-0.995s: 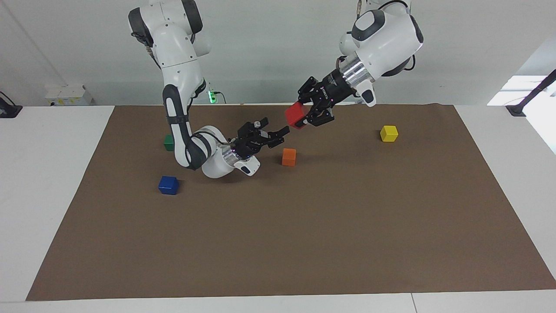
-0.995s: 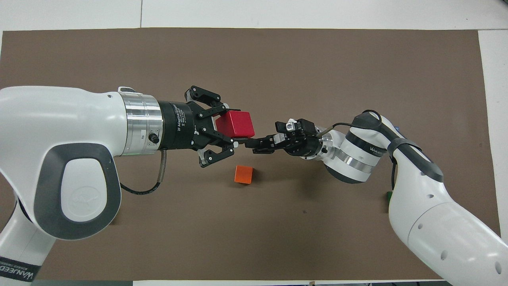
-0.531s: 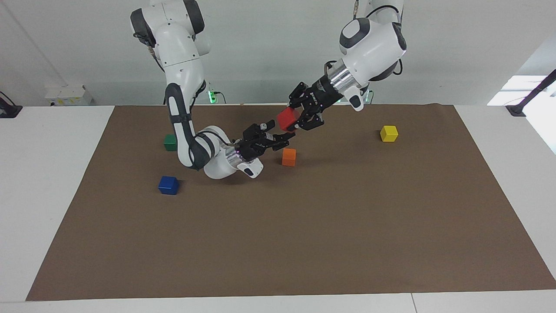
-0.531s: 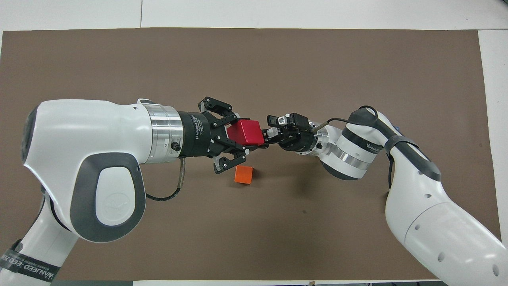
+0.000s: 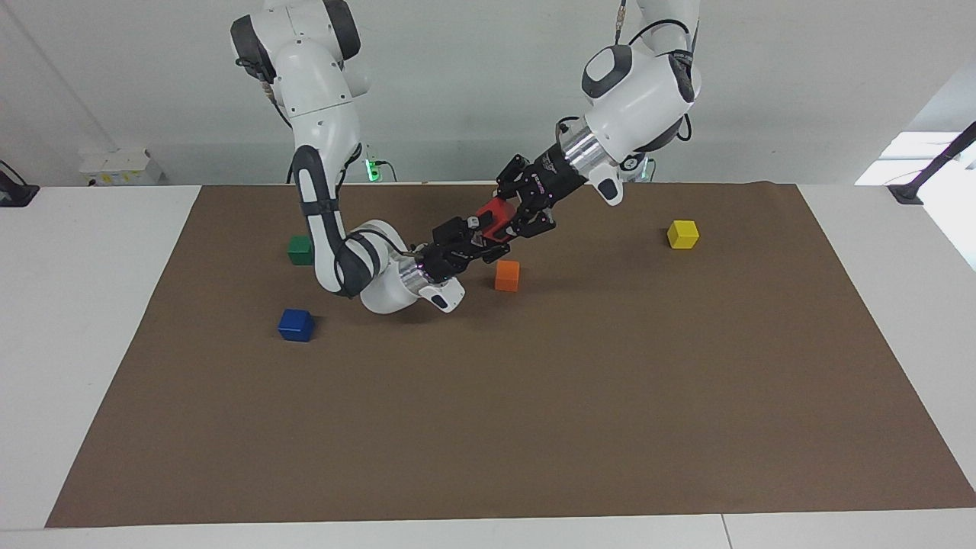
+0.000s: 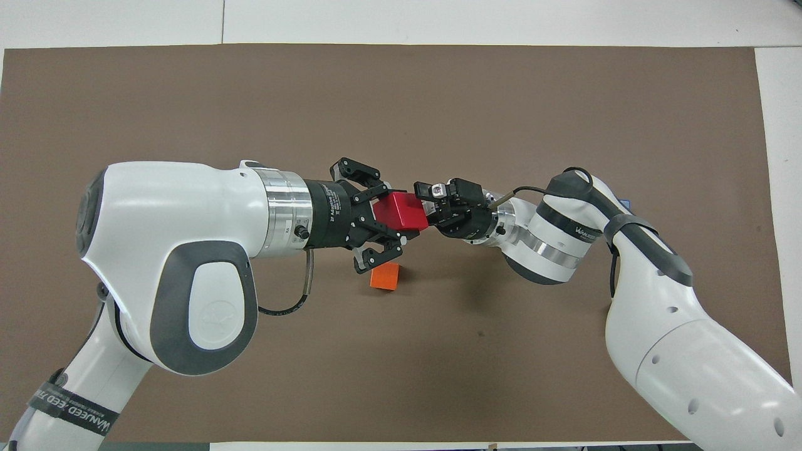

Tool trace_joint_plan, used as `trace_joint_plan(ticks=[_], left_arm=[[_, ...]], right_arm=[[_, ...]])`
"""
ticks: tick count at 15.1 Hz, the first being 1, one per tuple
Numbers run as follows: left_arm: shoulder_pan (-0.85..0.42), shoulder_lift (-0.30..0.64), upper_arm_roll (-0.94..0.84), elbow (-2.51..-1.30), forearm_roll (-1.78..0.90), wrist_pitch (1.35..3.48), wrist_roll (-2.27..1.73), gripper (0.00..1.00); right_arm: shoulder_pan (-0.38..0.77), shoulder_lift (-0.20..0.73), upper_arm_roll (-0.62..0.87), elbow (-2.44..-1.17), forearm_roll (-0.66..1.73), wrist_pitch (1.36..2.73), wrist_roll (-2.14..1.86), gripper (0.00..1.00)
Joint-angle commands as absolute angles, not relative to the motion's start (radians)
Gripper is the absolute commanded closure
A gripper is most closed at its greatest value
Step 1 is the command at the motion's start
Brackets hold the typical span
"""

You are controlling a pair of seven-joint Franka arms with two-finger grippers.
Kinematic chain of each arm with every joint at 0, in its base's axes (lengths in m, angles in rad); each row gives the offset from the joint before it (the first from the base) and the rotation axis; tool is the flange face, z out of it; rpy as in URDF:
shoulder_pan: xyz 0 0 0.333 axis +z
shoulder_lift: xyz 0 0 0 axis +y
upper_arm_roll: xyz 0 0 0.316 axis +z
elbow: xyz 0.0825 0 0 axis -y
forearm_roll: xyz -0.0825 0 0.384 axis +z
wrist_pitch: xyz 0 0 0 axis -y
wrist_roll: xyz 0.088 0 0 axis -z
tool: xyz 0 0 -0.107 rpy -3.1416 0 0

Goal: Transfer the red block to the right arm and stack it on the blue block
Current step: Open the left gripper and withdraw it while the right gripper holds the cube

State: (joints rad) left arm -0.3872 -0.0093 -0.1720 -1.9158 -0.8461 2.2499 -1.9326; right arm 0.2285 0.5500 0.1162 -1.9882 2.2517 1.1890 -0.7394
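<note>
Red block (image 5: 492, 216): small bright red cube, flat faces, held tilted in the air over the brown mat (image 5: 534, 427), above the orange cube (image 5: 507, 275) and slightly farther from the robots than it.

Left gripper (image 6: 393, 216): jaws closed on the red block's sides, carrying it; the arm reaches in from its own end of the table, wrist angled down toward mid-table.

Right gripper (image 5: 474, 234): raised off the mat, pointed up at the left gripper. Its fingers (image 6: 425, 189) are parted and sit around the end of the red block that faces it; whether they press on it cannot be told.

Right arm (image 5: 328, 183): white, jointed, elbow folded low over the mat.

Blue block (image 5: 296, 324): deep blue cube, flat on the mat toward the right arm's end, well apart from both grippers, nothing on it.

Also on the mat: green cube (image 5: 300, 249), nearer the robots than the blue block; yellow cube (image 5: 682, 234), toward the left arm's end.

Change over the last second: the left gripper has brought the red block lower and toward the right gripper; the gap between block and right fingers has closed. The cubes on the mat have not moved.
</note>
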Motion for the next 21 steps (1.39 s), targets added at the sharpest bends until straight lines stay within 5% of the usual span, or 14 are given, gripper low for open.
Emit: trace_joint_plan(ticks=[1,5,6,7,13,17,21], left_arm=[[-0.397,-0.015,-0.160,-1.921,-0.856,2.255,-1.948,1.00],[-0.393,-0.018,-0.158,-1.924,-0.856,2.255,-1.933,1.00],[-0.393,-0.023,-0.155,-1.924,-0.856,2.253,-1.931,0.22],[-0.391,-0.035,-0.152,-1.924,-0.845,2.247,-1.931,0.00],[-0.226,-0.078,-0.149,-1.910,-0.727,2.129,-1.837,0.00],[-0.114,-0.092,-0.147,-1.928,-0.592,2.053,-1.539,0.00],[0.013,-0.092,-0.147,-1.925,-0.459,1.978,-1.305,0.00]], right_arm=[[0.227,0.563,0.118,-1.968,2.258,1.209,-0.750,1.00],[0.229,0.561,0.118,-1.968,2.258,1.212,-0.765,1.00],[0.229,0.560,0.118,-1.968,2.258,1.212,-0.770,1.00],[0.229,0.558,0.118,-1.968,2.258,1.212,-0.772,1.00],[0.215,0.484,0.115,-1.983,2.234,1.307,-0.744,1.00],[0.160,0.362,0.114,-1.988,2.048,1.489,-0.675,1.00],[0.071,0.296,0.110,-1.988,1.817,1.525,-0.635,1.00]])
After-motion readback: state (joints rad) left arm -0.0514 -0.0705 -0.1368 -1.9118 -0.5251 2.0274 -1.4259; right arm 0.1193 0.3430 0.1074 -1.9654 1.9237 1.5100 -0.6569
